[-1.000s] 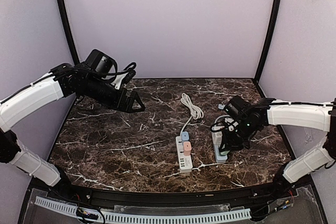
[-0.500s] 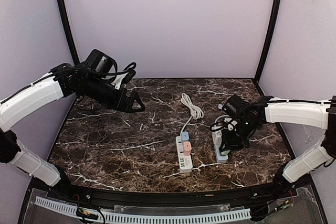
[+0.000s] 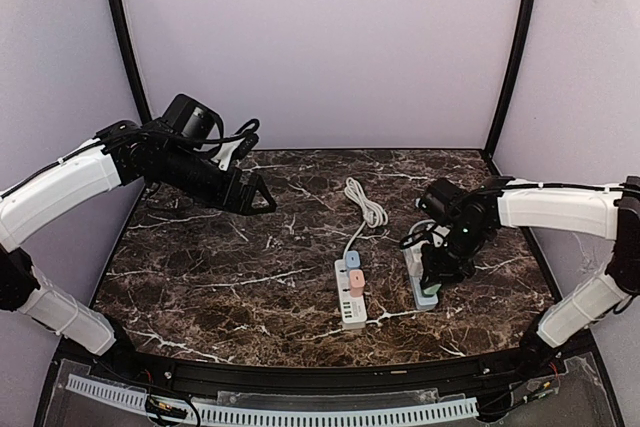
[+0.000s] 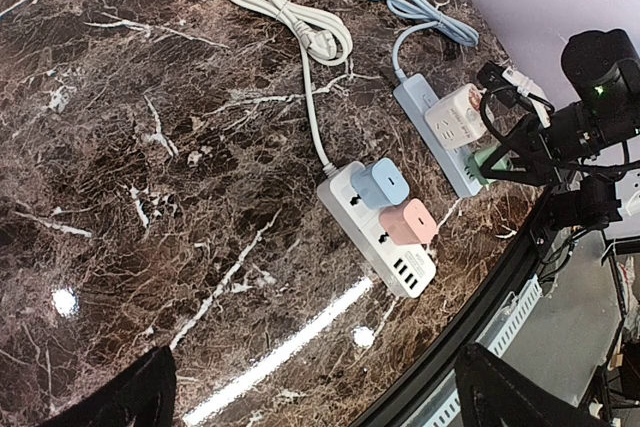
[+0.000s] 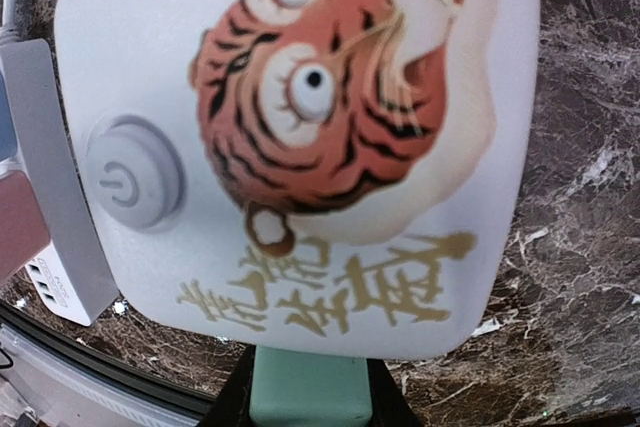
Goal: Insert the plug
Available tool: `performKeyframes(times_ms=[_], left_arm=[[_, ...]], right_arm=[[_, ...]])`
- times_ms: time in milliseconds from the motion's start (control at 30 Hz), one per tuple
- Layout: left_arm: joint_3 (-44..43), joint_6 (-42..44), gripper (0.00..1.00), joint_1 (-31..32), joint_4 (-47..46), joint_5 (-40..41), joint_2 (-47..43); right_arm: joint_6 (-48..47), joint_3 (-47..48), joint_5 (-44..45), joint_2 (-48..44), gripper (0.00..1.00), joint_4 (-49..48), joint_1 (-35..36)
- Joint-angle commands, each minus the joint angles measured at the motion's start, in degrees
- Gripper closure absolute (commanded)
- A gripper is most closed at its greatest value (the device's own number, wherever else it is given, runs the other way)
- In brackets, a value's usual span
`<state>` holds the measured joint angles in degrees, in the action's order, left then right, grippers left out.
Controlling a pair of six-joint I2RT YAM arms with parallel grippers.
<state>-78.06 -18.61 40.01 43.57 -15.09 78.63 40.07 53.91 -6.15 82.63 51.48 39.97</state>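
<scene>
On the right side, the right gripper (image 3: 433, 275) is closed on a pale green plastic plug (image 5: 300, 393), which is pinched between its dark fingers. The plug is placed at the near end of the pale blue power strip (image 4: 412, 99), just near of the white cube adapter printed with a tiger face (image 5: 300, 147); seating of the pins cannot be judged. The left gripper (image 3: 262, 195) is spread wide, raised over the far left of the dark marble table (image 3: 220, 287).

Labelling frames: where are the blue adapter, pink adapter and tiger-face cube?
blue adapter (image 4: 383, 182), left wrist view, top face.
pink adapter (image 4: 408, 224), left wrist view, top face.
tiger-face cube (image 5: 300, 137), right wrist view, printed tiger face.
</scene>
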Motion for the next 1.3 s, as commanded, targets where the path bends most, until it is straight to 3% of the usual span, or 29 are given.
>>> performKeyframes(times_ms=[0,1267], left_arm=[[0.2,0.6,0.01,-0.2,2.0,0.6,-1.6],[0.2,0.7,0.01,-0.2,2.3,1.3,-1.8]], right_arm=[[1.8,2.2,1.9,1.2,1.00,3.3,0.2],[9.2,5.8,5.5,10.1,1.00,4.2,8.4]])
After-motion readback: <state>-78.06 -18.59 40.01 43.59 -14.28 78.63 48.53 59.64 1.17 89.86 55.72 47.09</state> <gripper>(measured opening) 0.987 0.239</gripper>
